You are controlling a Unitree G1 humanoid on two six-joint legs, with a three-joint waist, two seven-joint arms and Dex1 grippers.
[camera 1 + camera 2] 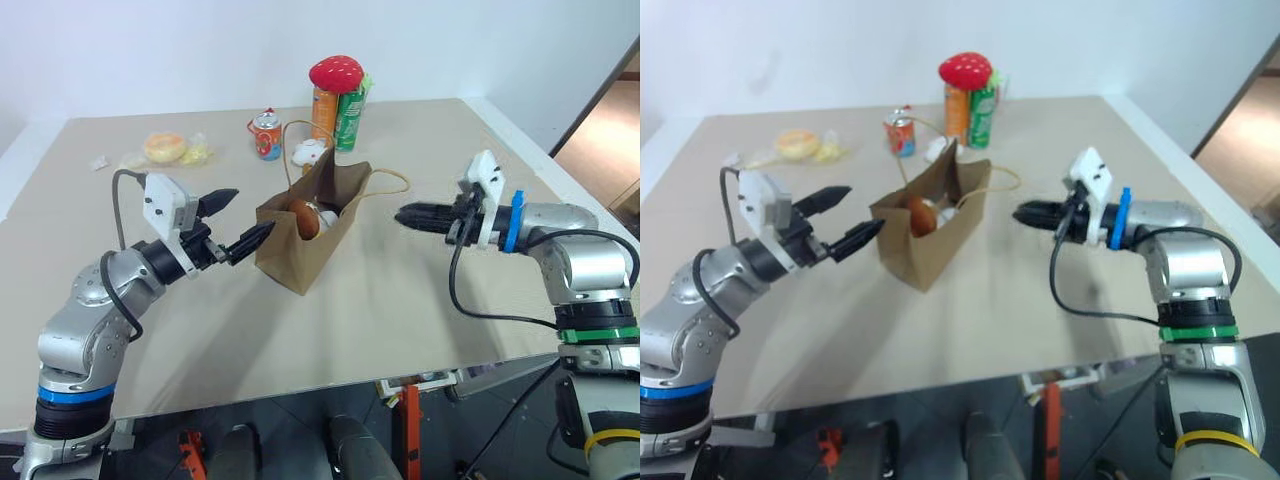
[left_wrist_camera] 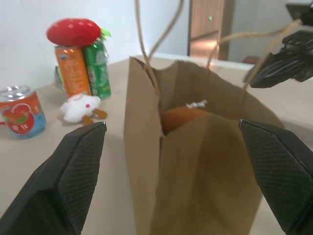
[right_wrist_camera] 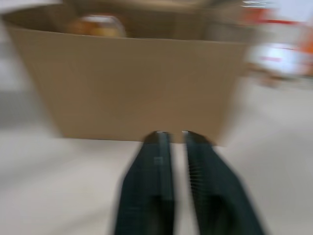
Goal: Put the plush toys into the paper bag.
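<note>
Bag mid-frame on bench, toys inside | left hand spread wide, empty | right hand clenched, empty

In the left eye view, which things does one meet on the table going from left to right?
Left end effector → paper bag → right end effector.

Left gripper held forward, fingers spread wide, right gripper pointed inward, fingers closed together, empty
</note>
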